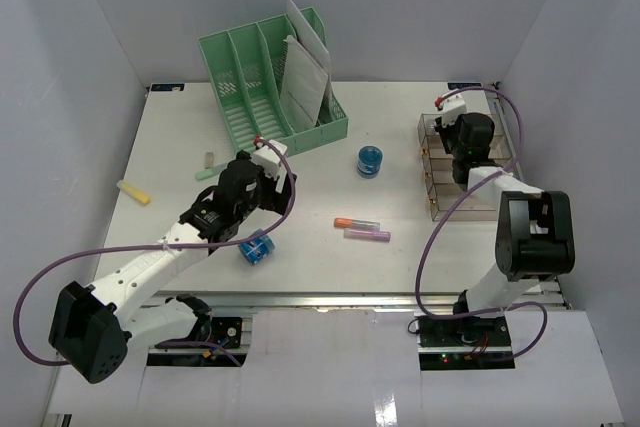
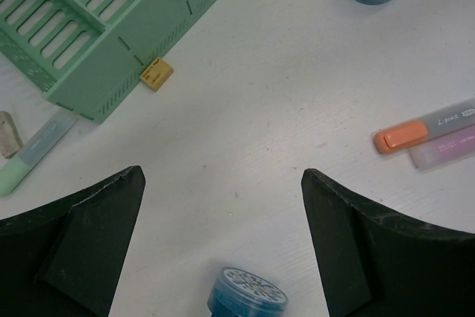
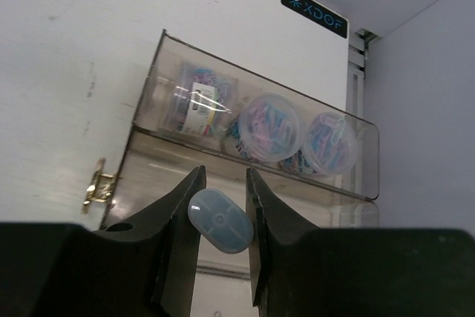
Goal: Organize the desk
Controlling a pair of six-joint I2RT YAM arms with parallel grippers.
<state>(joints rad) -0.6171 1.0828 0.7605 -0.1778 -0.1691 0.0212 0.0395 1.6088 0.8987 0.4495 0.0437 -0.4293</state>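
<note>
Nearest, the left gripper [image 2: 223, 183] hangs wide open above a blue round tub [image 2: 247, 295] on the desk [image 1: 320, 267], the white tabletop under everything. Farther out lie an orange-capped marker [image 2: 404, 135] and a purple marker [image 2: 445, 150] (side by side). Beyond, the right gripper [image 3: 225, 183] pinches a small pale oval case [image 3: 219, 220] over the clear tray [image 3: 152, 102]; the green rack [image 1: 275, 82] stands at the far left.

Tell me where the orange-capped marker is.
In the top view the orange-capped marker lies near the middle of the desk, just beyond the purple marker, short of the blue jar.
</note>
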